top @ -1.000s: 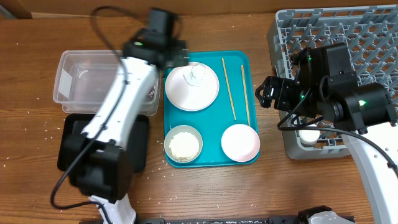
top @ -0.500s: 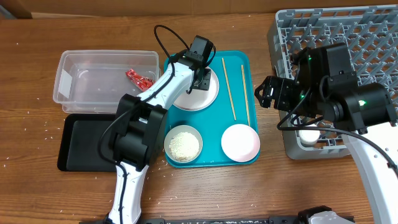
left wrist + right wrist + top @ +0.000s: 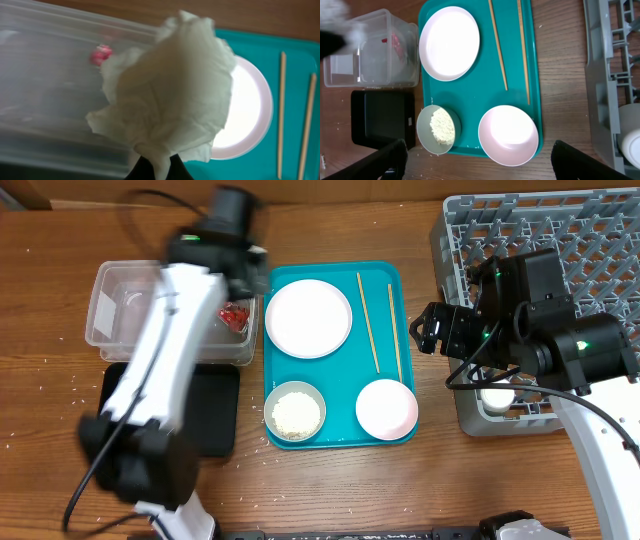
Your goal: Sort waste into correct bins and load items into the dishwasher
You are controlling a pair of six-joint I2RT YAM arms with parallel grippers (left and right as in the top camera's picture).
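A crumpled white tissue (image 3: 170, 85) fills the left wrist view, pinched at its lower end by my shut left gripper (image 3: 161, 167). In the overhead view that gripper (image 3: 240, 265) is blurred above the clear tub (image 3: 120, 305), which holds the red wrapper (image 3: 235, 315). The teal tray carries a bare white plate (image 3: 308, 318), a bowl of rice (image 3: 295, 410), an empty pinkish bowl (image 3: 387, 407) and two chopsticks (image 3: 368, 320). My right gripper (image 3: 430, 330) hangs open between the tray and the grey dish rack (image 3: 600, 240), holding nothing.
The black tray (image 3: 215, 410) lies in front of the clear tub, partly under my left arm. A white cup (image 3: 497, 397) sits in the rack's near left corner. Loose rice grains (image 3: 60, 380) dot the wood left of the black tray.
My left gripper closed on the tissue, lifted it off the plate and swung left over the clear tub. The plate is now bare. The right arm has not moved.
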